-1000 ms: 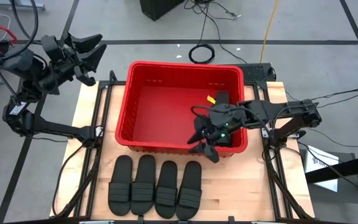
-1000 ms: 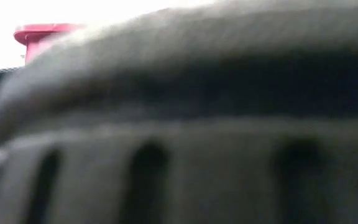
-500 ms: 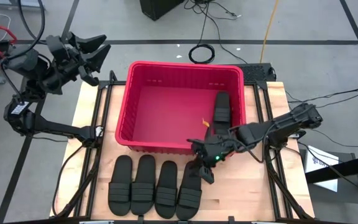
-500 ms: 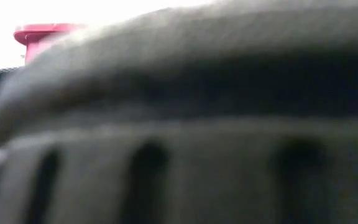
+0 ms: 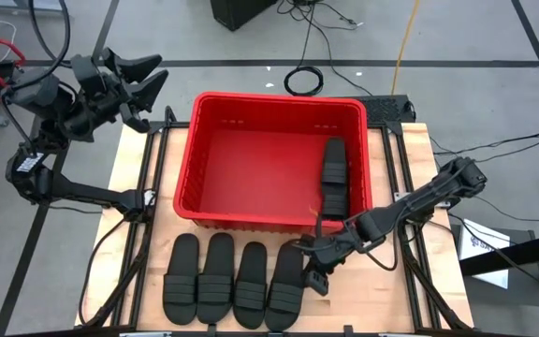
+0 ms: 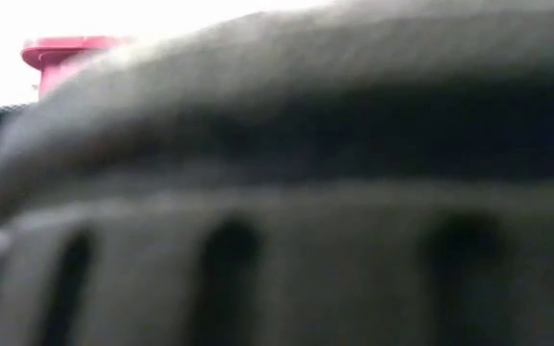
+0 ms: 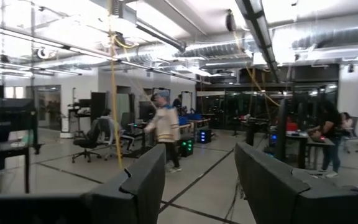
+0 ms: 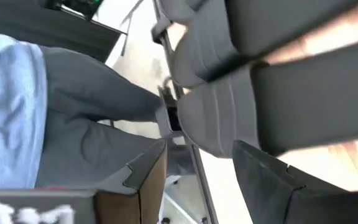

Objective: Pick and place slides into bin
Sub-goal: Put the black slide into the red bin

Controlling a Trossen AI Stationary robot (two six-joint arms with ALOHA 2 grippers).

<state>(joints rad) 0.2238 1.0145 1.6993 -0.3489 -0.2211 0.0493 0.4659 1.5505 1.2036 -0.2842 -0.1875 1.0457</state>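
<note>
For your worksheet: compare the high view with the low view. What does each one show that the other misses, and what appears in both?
Only the high view shows both arms: the left tool open and raised off the table's far left corner, the right tool open by the four slides on the table, plus one slide in the bin. Only the low view shows a close slide's ribbed strap, filling the frame. Both show the red bin.

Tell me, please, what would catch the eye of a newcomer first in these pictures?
First, the large red plastic bin in the middle of the table, with one black slide sandal lying along its right wall. Next, the row of four matching black sandals on the wooden table in front of it, where the right gripper reaches down, open, to the rightmost one. The left gripper waits open, raised beyond the table's far left corner.
</note>
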